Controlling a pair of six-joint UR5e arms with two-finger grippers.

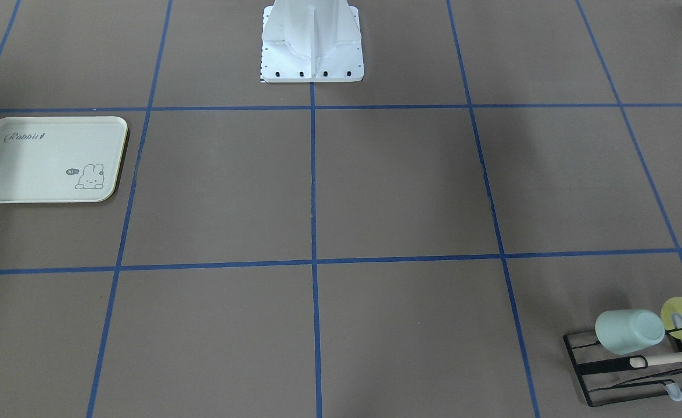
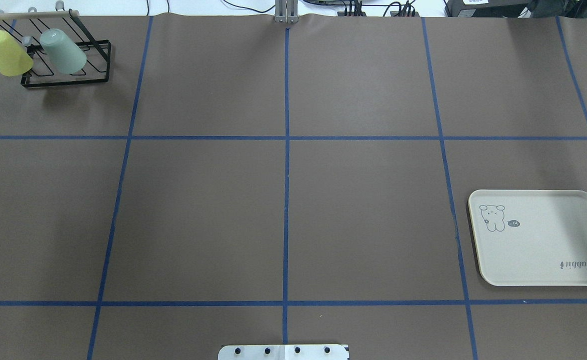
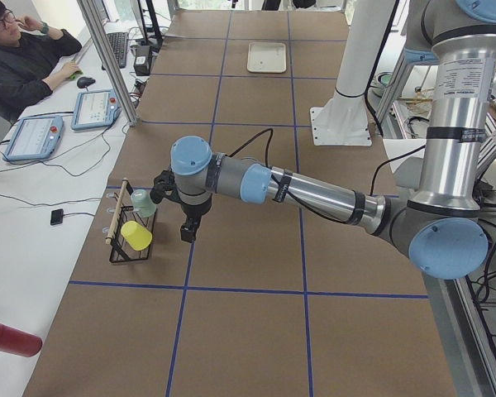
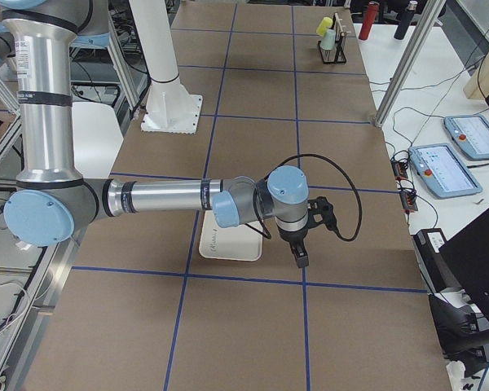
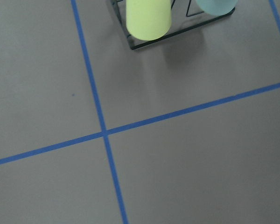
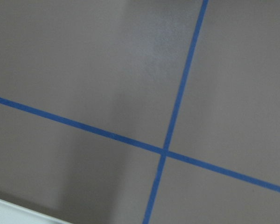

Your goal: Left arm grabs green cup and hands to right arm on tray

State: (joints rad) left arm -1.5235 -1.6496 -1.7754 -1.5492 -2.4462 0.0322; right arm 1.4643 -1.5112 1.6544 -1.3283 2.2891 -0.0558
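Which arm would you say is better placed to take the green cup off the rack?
Left: the left tool hangs beside the black wire rack holding the green cup; the right tool hangs by the tray.

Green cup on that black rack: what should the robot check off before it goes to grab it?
1. Green cup is in place, tilted on the black wire rack: ok.
2. Yellow cup hangs beside it, with a gap between them in the overhead view: ok.
3. Tray has nothing on it, ready to receive the cup: ok.
4. Left gripper is close to the rack: ok. Open for the grab: ok.
5. Right gripper is beside the tray: ok. Open for the hand-over: ok.
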